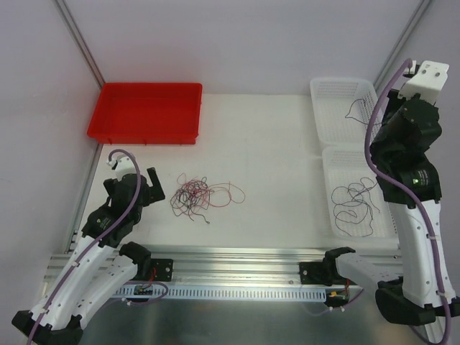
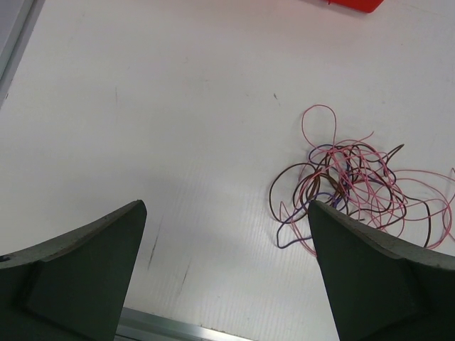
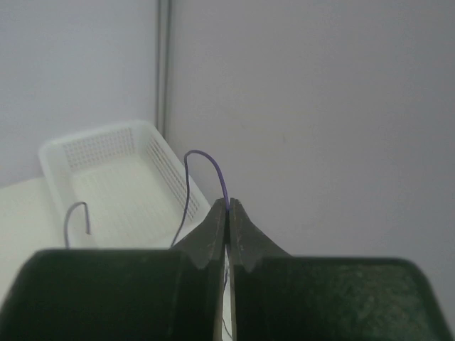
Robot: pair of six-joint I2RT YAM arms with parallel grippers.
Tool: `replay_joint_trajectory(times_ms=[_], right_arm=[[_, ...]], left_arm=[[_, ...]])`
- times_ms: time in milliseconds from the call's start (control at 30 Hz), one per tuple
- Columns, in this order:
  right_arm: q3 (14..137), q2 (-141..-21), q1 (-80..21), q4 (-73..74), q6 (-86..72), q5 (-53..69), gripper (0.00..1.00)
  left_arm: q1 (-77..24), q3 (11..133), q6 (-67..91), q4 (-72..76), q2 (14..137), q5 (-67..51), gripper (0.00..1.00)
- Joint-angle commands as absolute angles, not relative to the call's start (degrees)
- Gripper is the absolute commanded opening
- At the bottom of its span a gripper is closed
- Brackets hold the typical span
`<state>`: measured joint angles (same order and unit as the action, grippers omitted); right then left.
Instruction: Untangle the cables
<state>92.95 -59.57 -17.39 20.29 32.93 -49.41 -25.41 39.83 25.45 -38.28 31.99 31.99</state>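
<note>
- Hovering with jaws wide, the left end effector (image 2: 227, 213) faces the tangled cables (image 2: 355, 185) lying on the worktop (image 2: 178, 106).
- The right end effector (image 3: 227, 207), pinched on a purple cable (image 3: 213, 165), sits high near the far white basket (image 1: 343, 108); releasing it there seems next.

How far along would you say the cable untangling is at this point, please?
Done: at least one dark cable lies by itself in the near white basket. In hand: the right hand is shut on a purple cable, which hangs toward the far white basket. Left: a tangle of pink, purple and dark cables lies on the table, by the open left hand.
</note>
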Motion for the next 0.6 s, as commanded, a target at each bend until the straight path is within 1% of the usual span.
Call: replay_joint_trajectory(times_ms=[0, 33, 67, 167, 200, 267, 433, 467, 500, 533, 567], right_arm=[[85.71, -57.57, -9.25, 23.1, 19.82, -45.1, 0.01], [83.69, -57.13, -7.4, 23.55, 17.25, -44.39, 0.01], [78.89, -56.26, -3.73, 23.82, 15.23, -42.64, 0.01], [72.79, -54.33, 3.04, 26.8, 5.91, -37.82, 0.01], [69.03, -53.71, 4.47, 27.59, 3.37, -36.49, 0.01], [65.41, -52.04, 7.54, 29.7, -2.87, -33.94, 0.01], [53.91, -47.73, 10.81, 34.71, -11.59, -31.73, 0.01], [52.66, -47.72, 11.59, 35.33, -13.52, -31.9, 0.02], [51.52, -47.81, 12.21, 35.77, -14.23, -31.38, 0.07], [50.37, -48.25, 12.74, 36.29, -14.5, -30.68, 0.33], [49.58, -48.34, 13.01, 36.73, -14.76, -30.33, 0.47]], left_arm=[[-25.05, 39.99, 23.64, -36.91, 32.52, 31.55, 0.99], [-25.05, 39.9, 23.64, -36.91, 32.52, 31.55, 0.99], [-25.05, 39.82, 23.73, -36.91, 32.35, 31.47, 0.99], [-25.05, 39.73, 23.73, -36.83, 32.08, 31.2, 0.99], [-25.05, 39.73, 23.73, -36.83, 31.99, 30.94, 0.99], [-25.05, 39.73, 23.73, -36.65, 32.08, 30.59, 0.99], [-25.05, 39.81, 23.12, -36.04, 33.57, 29.36, 0.99], [-25.05, 39.81, 22.94, -35.95, 33.66, 29.27, 0.99], [-25.05, 39.9, 22.94, -35.95, 33.84, 29.09, 0.99], [-24.96, 39.9, 22.85, -35.86, 33.84, 28.92, 0.99], [-25.05, 39.82, 22.76, -35.6, 33.92, 28.48, 0.99]])
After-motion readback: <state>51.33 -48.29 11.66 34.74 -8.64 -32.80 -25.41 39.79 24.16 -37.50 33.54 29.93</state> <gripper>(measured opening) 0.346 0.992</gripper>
